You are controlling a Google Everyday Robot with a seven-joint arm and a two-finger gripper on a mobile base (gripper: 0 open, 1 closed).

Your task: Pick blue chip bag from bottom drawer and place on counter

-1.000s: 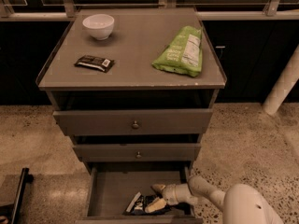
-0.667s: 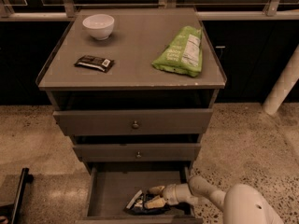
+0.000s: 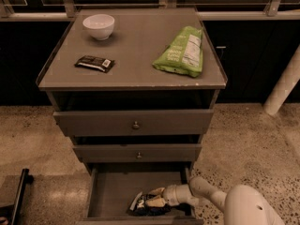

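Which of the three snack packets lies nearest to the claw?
The blue bag: it lies in the bottom drawer, right at the claw. The green bag and brown wrapper lie on the counter.

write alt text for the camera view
The gripper reaches into the open bottom drawer, at the blue chip bag. On the counter above lie a white bowl, a brown wrapper and a green bag.
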